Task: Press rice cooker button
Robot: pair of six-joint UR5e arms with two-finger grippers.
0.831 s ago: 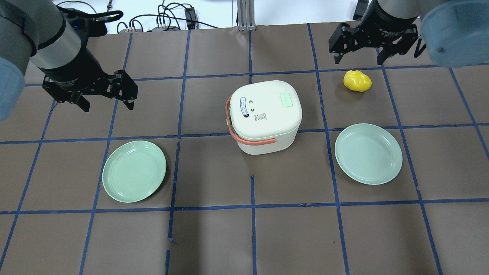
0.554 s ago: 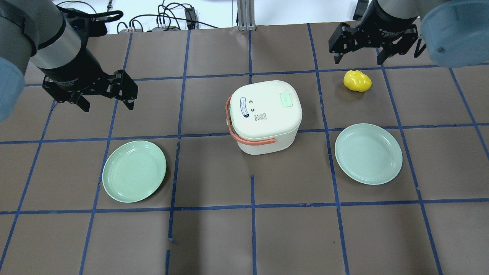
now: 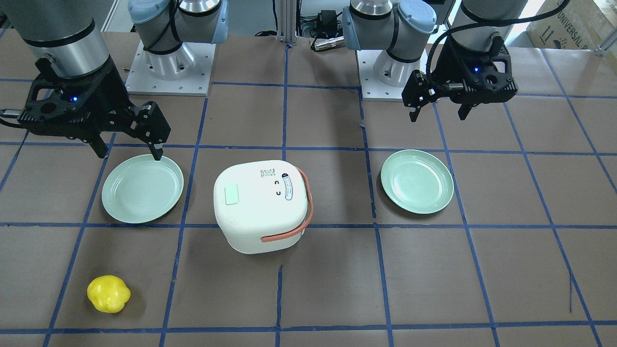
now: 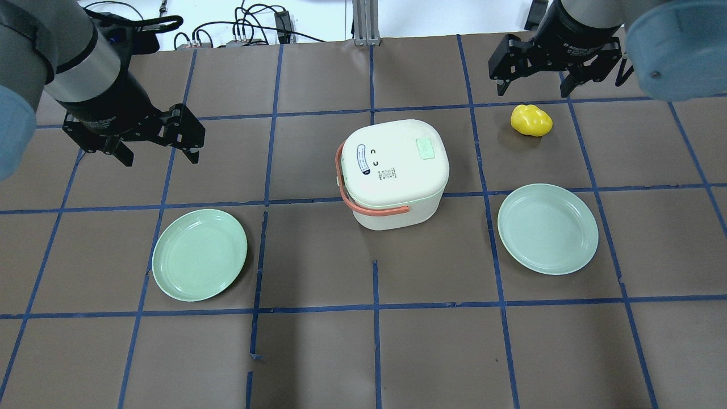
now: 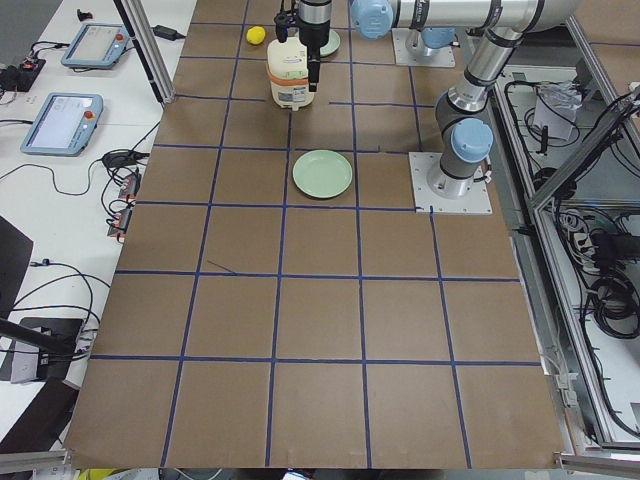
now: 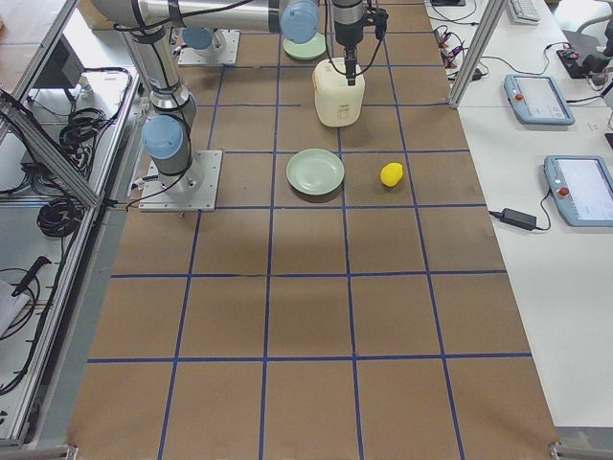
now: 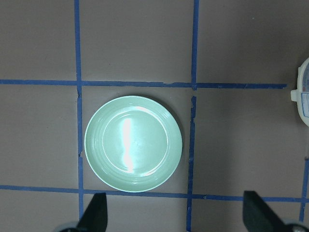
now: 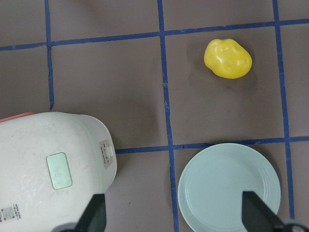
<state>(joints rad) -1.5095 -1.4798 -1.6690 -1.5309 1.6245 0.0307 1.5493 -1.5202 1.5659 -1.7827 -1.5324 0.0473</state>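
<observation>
Nothing has visibly moved; left gripper (image 4: pixel 161 159) and right gripper (image 4: pixel 534 91) hang wide open, empty; rice cooker (image 4: pixel 395 170) stands mid-table, rigid, probably light and slidable; press green lid button (image 4: pixel 426 149), at lid's 2 o'clock, straight down.

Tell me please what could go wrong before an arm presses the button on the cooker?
1. The button is small and off-centre on the cooker lid; the right gripper is open, so a finger may land beside it.
2. Nothing holds the cooker, so a slanted push could slide it.
3. The handle lies down on the side toward the left gripper; that arm might snag it.
</observation>
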